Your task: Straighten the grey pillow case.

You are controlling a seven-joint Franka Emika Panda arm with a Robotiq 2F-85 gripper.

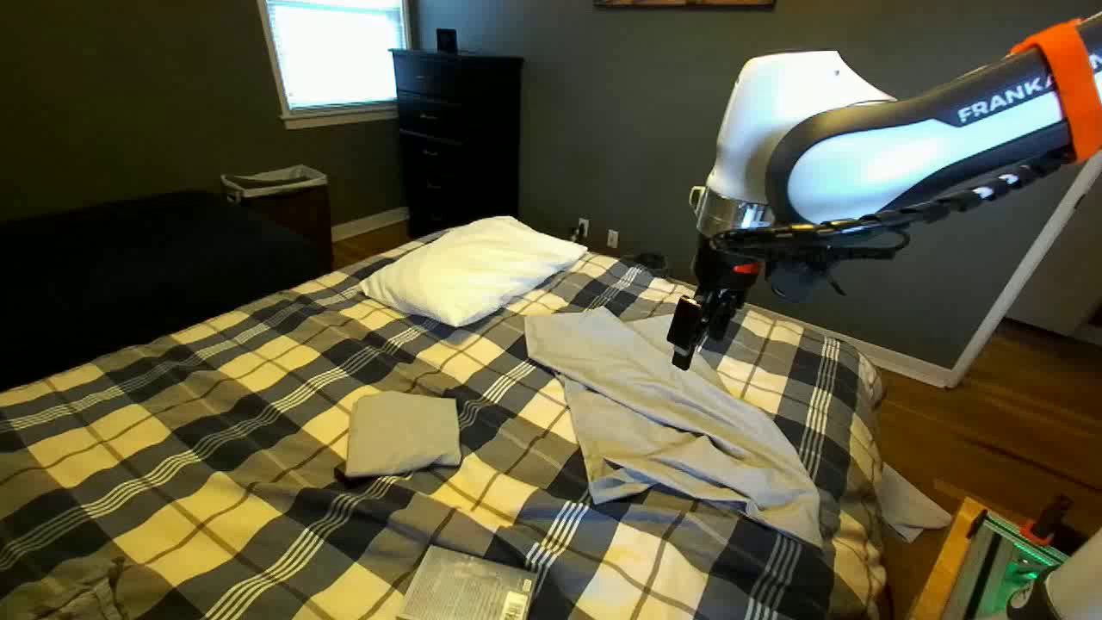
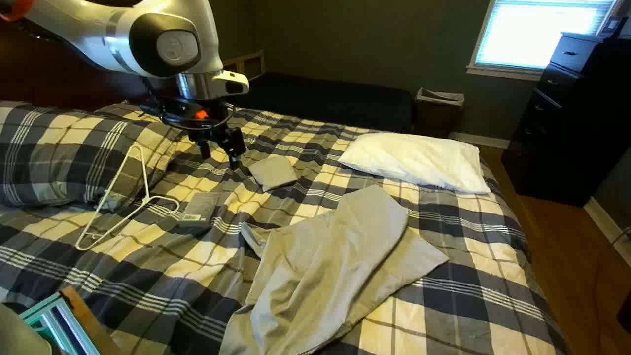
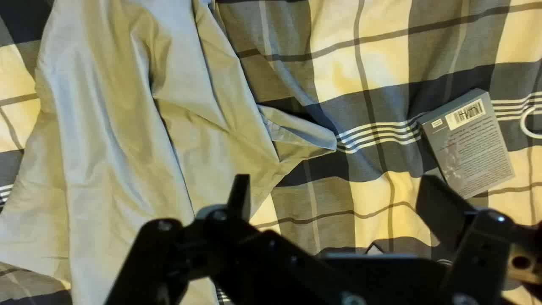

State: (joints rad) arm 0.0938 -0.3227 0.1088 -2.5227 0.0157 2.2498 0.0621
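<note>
The grey pillow case (image 1: pixel 680 422) lies wrinkled across the plaid bed. It is twisted into long folds and its layers are skewed apart in both exterior views (image 2: pixel 335 276). In the wrist view the pillow case (image 3: pixel 123 127) fills the left side, with one corner turned over and pointing right. My gripper (image 1: pixel 700 340) hangs above the bed, apart from the fabric. It also shows in an exterior view (image 2: pixel 220 157). In the wrist view the gripper (image 3: pixel 334 186) has its fingers wide apart with only bedspread below between them. The left finger overlaps the pillow case's edge in that view.
A plump white pillow (image 1: pixel 473 269) lies farther back. A small folded grey cloth square (image 1: pixel 405 433) and a flat printed case (image 3: pixel 470 144) lie on the bed. A white hanger (image 2: pixel 146 199) and a plaid pillow (image 2: pixel 74 158) are also there. A dark dresser (image 1: pixel 461 138) stands behind.
</note>
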